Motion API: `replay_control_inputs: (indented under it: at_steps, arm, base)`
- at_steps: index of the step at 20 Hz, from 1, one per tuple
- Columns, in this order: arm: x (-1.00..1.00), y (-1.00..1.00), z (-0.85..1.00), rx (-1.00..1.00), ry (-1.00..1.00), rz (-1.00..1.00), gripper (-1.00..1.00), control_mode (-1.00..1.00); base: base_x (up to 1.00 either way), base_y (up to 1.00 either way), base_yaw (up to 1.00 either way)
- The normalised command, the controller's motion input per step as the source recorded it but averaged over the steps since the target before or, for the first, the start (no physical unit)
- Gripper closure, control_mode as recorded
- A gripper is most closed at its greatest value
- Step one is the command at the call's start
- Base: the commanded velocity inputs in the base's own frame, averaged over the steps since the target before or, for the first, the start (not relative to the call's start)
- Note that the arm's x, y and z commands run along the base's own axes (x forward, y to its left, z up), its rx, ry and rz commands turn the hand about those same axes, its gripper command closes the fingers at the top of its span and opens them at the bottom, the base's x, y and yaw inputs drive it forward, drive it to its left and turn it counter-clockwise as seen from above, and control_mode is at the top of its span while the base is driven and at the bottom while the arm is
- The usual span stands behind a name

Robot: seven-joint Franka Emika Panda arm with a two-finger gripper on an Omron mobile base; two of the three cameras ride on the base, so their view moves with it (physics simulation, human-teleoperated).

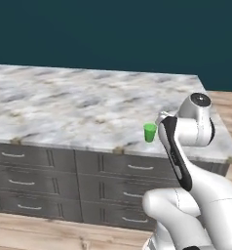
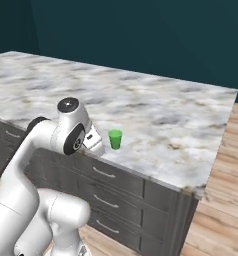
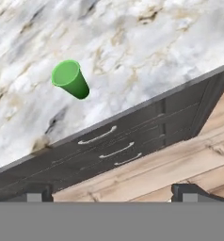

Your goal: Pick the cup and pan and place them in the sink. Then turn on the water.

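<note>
The cup (image 1: 150, 132) stood upright near the front edge of the marble bench (image 1: 64, 107), a small bright green tumbler with nothing else around it; it sat right of centre in the left base view, a little left of centre in the right base view, and at the upper left of the hand view, mouth toward the camera. Under the bench edge ran dark drawers (image 3: 114, 141) with pale handles, and below them a wooden floor (image 3: 180, 164). The arm (image 1: 186, 146) rose at the lower right of the left base view, its hand just beside the cup but not touching it. In the hand view the two fingers (image 3: 191, 192) showed as dark tips at the bottom corners, spread as wide as they go and holding nothing. I judged the step in hand to be the approach to the cup, with the pan, the sink and the water all yet to come. To do it well, I thought the hand should first swing until the cup sat centred between the tips, then come down so the fingers straddled its tapered wall below the rim, closing gently. Being light plastic so near the edge, the cup could tip or skid off if one finger nudged it first.
</note>
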Motion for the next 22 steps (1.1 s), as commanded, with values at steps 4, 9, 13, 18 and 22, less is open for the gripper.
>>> replay_control_inputs:
  at_steps: [4,9,13,18,22]
  arm:
    - [0.00,0.00,0.00,0.00,0.00,0.00,-1.00,1.00]
    - [0.00,0.00,0.00,0.00,0.00,0.00,-1.00,1.00]
    - [0.00,0.00,0.00,0.00,0.00,0.00,-1.00,1.00]
    - [0.04,0.34,-0.21,-0.01,0.02,0.00,-1.00,-1.00]
    - [0.24,0.29,-0.58,0.01,0.09,0.04,-1.00,-1.00]
  base:
    - [0.62,0.01,-0.22]
    - [0.52,0.14,-0.23]
    - [0.02,0.40,-0.14]
    - [0.00,0.25,-0.01]
    - [0.00,0.00,0.00]
